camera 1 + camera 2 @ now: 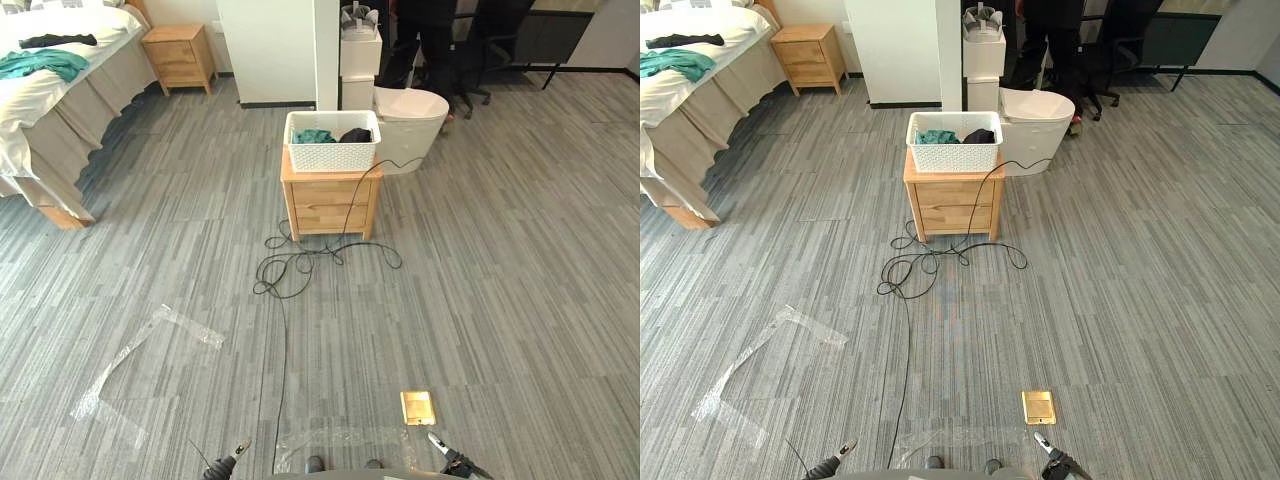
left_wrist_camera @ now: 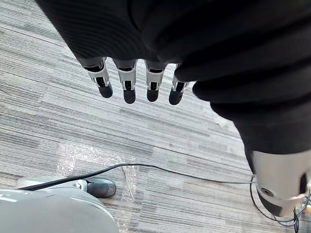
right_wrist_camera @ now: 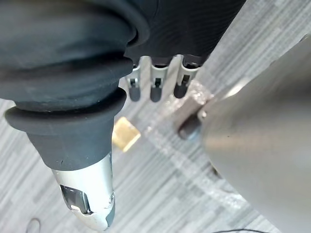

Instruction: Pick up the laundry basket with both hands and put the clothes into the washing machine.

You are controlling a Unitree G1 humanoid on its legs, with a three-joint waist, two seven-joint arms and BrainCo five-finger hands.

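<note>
**Task item.** The white laundry basket (image 1: pixel 332 156) is sitting on top of a light wooden nightstand (image 1: pixel 331 206) in the upper centre of the frame. It is resting squarely on the cabinet top and no hand is touching it. A teal garment (image 1: pixel 313 136) is lying in its left half and a black garment (image 1: pixel 356 135) in its right half.

**Hands.** The left hand (image 2: pixel 128 85) is hanging low at the bottom edge, left of centre, well apart from the basket. Its fingers are pointing straight down side by side over the grey striped carpet (image 1: pixel 520 280), with the thumb standing off to one side, and it is holding nothing. The right hand (image 3: pixel 156 83) is hanging at the bottom edge, right of centre, in the same way: fingers straight and relaxed, thumb apart, palm empty.

**Surroundings.**
- A white rounded tub (image 1: pixel 410 125) is standing just behind and to the right of the nightstand.
- A person in dark clothes (image 1: pixel 425 40) is standing behind the tub at the top edge.
- A bed (image 1: pixel 60 110) is occupying the upper left corner and carrying a teal cloth (image 1: pixel 40 63) and a dark cloth (image 1: pixel 58 40).
- A second nightstand (image 1: pixel 180 56) is standing beside the bed.
- A brass floor plate (image 1: pixel 417 407) is lying in the carpet near the right hand.
- Strips of clear tape (image 1: pixel 130 350) are lying at lower left.
</note>
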